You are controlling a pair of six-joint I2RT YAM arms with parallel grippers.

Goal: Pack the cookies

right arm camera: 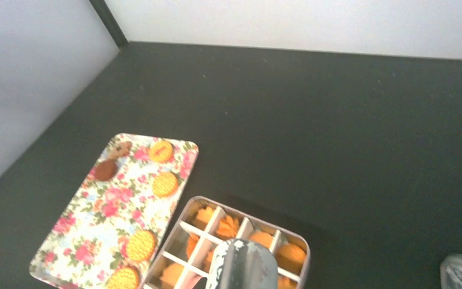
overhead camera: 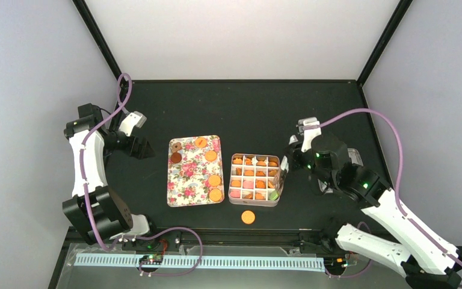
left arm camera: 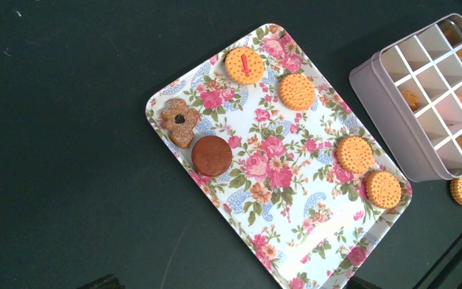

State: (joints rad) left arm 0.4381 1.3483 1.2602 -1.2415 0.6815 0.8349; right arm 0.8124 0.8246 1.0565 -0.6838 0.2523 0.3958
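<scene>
Several cookies lie on the flower-patterned tray (overhead camera: 189, 180): orange ones (overhead camera: 215, 180) along its right side and a round brown one (left arm camera: 212, 155) at its far left. One orange cookie (overhead camera: 248, 217) lies loose on the table in front of the divided tin (overhead camera: 277, 198), which holds several cookies (right arm camera: 227, 226). My left gripper (overhead camera: 143, 147) is open and empty, left of the tray; only its fingertips (left arm camera: 102, 282) show. My right gripper (overhead camera: 289, 164) holds metal tongs (right arm camera: 243, 265) over the tin's right edge; its own fingers are hidden.
The black table ends at black frame posts and white walls at the back and sides. A white ridged strip (overhead camera: 198, 262) runs along the near edge between the arm bases.
</scene>
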